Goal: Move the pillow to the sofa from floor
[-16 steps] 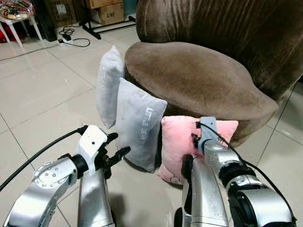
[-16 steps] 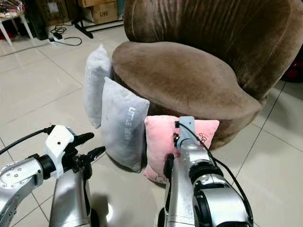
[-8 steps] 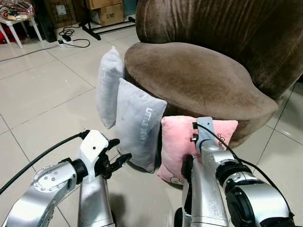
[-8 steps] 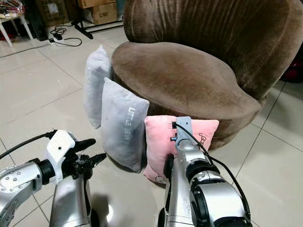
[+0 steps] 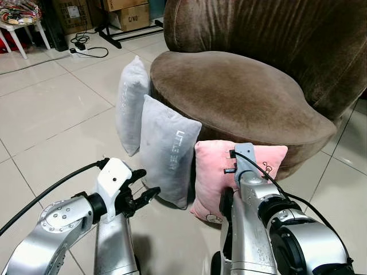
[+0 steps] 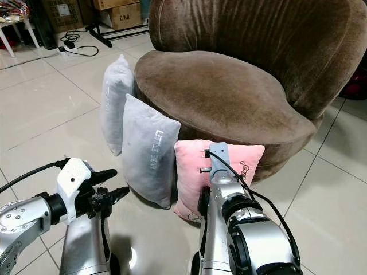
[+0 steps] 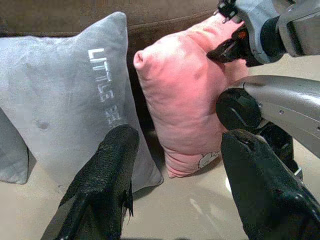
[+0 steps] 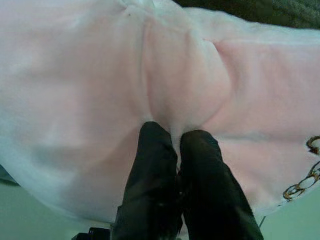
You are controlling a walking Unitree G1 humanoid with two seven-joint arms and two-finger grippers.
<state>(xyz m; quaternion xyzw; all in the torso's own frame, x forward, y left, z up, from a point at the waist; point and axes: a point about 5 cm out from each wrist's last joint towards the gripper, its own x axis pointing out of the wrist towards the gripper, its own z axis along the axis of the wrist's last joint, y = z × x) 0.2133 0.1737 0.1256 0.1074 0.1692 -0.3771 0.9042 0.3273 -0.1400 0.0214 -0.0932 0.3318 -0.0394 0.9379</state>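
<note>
My right gripper [image 8: 175, 145] is pinched tight on a fold of the pink pillow [image 5: 213, 175], fingers pressed together with the fabric bunched up between the tips. That pillow sits on the tiled floor [image 5: 51, 114], leaning against the base of the brown sofa [image 5: 241, 91], right next to a grey pillow [image 5: 168, 149]. My left gripper [image 7: 175, 165] hangs spread wide open, holding nothing, facing both pillows from a bit back.

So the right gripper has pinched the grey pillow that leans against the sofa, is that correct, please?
Not quite: the right gripper has pinched the pink pillow, not a grey one. The right wrist view shows its fingers closed on a fold of pink fabric. The pillow does lean against the sofa.
</note>
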